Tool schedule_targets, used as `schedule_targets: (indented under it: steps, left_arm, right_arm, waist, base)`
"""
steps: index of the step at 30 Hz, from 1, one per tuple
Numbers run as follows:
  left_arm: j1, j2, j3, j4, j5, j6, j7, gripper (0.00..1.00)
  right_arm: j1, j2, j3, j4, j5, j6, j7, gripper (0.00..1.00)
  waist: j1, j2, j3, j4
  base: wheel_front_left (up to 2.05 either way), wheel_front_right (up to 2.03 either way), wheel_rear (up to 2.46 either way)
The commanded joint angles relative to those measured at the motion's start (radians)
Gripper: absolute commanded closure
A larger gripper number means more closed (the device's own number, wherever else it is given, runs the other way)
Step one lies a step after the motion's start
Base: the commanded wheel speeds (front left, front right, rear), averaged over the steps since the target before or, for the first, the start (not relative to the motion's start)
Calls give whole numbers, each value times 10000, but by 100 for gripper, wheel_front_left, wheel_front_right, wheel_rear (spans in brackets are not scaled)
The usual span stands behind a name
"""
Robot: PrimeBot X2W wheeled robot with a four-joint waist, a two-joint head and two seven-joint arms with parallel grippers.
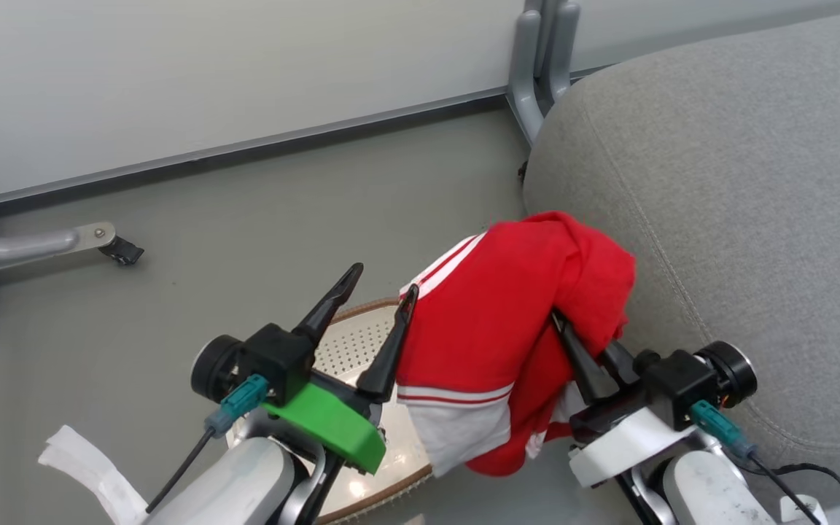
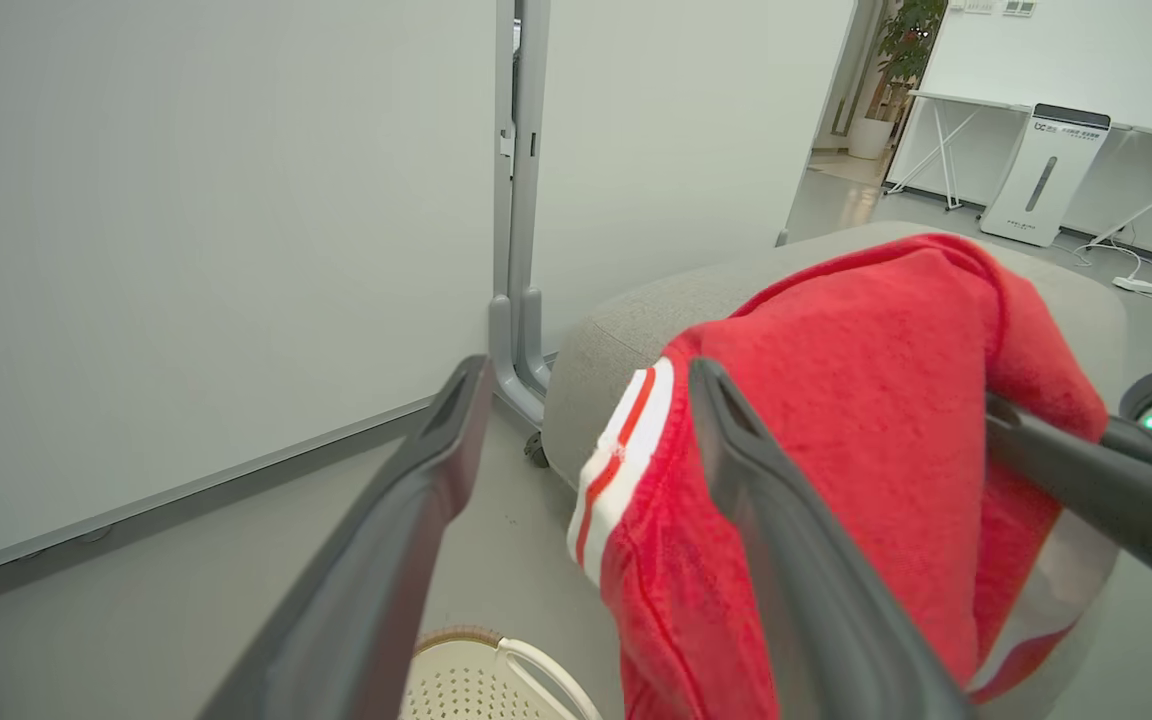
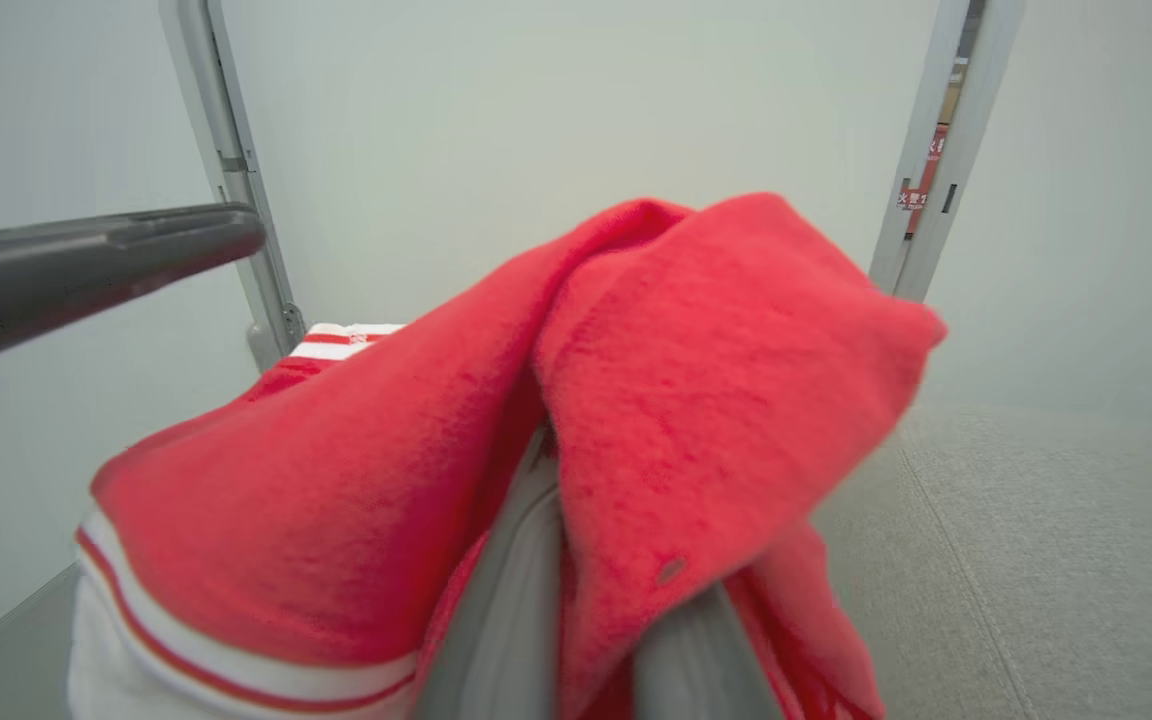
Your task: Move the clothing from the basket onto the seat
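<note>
Clothing (image 1: 496,335) hangs in the air between the basket (image 1: 353,348) and the seat (image 1: 719,219) in the head view, draped over the right fingers (image 1: 582,363), which are pressed together on a bunched fold of the red fabric. Its white panel dangles low, above the basket's near edge and the floor (image 1: 245,219). The left fingers (image 1: 389,354) stand spread wide and hold nothing; one tip sits right at the striped hem, and I cannot tell whether it touches.

In the left wrist view, the left fingers (image 2: 376,560) gape apart with the basket (image 2: 466,685) below them. The clothing (image 2: 866,400) bulges past the nearer one, with the seat (image 2: 636,310) behind it.

In the right wrist view, the clothing (image 3: 716,380) is folded over the right fingers (image 3: 506,620), hiding their tips. The seat (image 3: 1036,520) stretches off to one side.

Most of the fabric appears to hang short of the seat's rounded edge, so a release here would likely let it slide to the floor. The hold looks like a thin fold that a quick swing could pull free. The trailing hem could also catch on the open left finger.
</note>
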Motion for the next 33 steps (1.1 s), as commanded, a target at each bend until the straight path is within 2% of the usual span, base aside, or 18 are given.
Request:
schedule_targets:
  steps: [1, 8, 17, 25, 29, 33]
  left_arm:
    - [205, 173, 120, -80, 162, -115, -97, 0]
    - [576, 807, 631, -567, 884, -837, -169, 0]
    - [1601, 1509, 1452, -1386, 1805, -1765, -168, 0]
    - [2378, 1754, 2006, -1702, 2607, -2126, -168, 0]
    - [2467, 1868, 2140, -1855, 2867, -2220, -170, 0]
    - [2409, 1991, 2194, -2087, 2939, -2342, -169, 0]
  right_arm:
    - [64, -27, -170, -253, -31, -10, -30, 100]
    - [501, -24, -714, -1179, -75, -10, -28, 100]
    - [1273, -21, -1322, -2352, 123, -10, -28, 100]
    - [1941, -17, -1759, -2961, 509, -10, -28, 100]
    - [1997, -18, -2039, -3405, 685, -10, -30, 100]
    - [1301, -14, -2581, -3992, 1248, -10, -30, 100]
  waist:
    - [0, 0, 313, -407]
    - [0, 0, 723, -1243]
    - [0, 0, 1402, -2736]
    - [0, 0, 2093, -3769]
    - [0, 0, 2542, -4017]
    - [0, 0, 3141, -4074]
  base:
    - [0, 0, 0]
    - [0, 0, 0]
    - [0, 0, 0]
    - [0, 0, 0]
    - [0, 0, 0]
    - [0, 0, 0]
